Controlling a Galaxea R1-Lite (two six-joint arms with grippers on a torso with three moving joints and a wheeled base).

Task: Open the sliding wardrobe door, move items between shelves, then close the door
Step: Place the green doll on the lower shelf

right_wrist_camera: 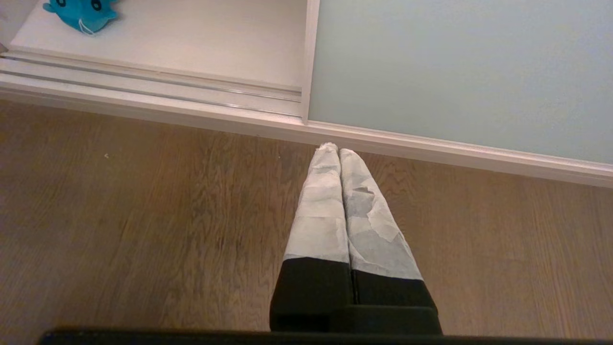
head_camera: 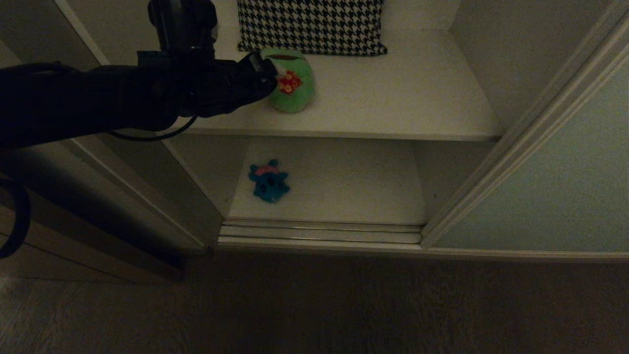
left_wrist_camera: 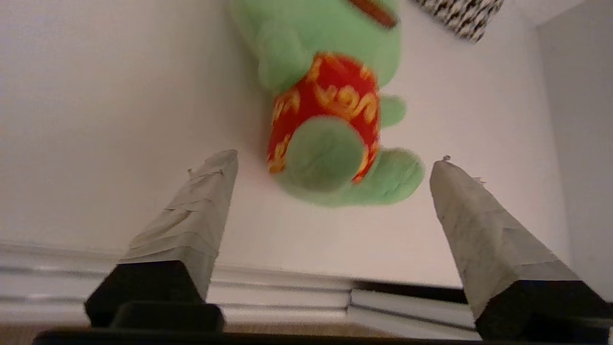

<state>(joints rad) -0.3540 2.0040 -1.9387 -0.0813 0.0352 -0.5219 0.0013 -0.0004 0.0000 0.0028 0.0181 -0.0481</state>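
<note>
The left claw (head_camera: 263, 73) is reaching into the open wardrobe over the upper shelf (head_camera: 403, 98), its taped fingers (left_wrist_camera: 201, 201) standing wide apart and gripping nothing. The green frog (head_camera: 291, 83) in its red flowered shirt is lying on that shelf just past the fingertips, at twelve o'clock from the claw in the left wrist view, apart from both fingers. A houndstooth cushion (head_camera: 312, 24) is sitting behind the frog toward the back wall. On the lower shelf (head_camera: 344, 182), the blue creature (head_camera: 269, 182) with the pink top is lying at six o'clock from the frog. The sliding wardrobe door (head_camera: 565, 187) is standing at three o'clock, pushed aside. The right claw (right_wrist_camera: 339, 152) is hanging parked above the wooden floor (right_wrist_camera: 143, 215), its fingers pressed together and empty.
</note>
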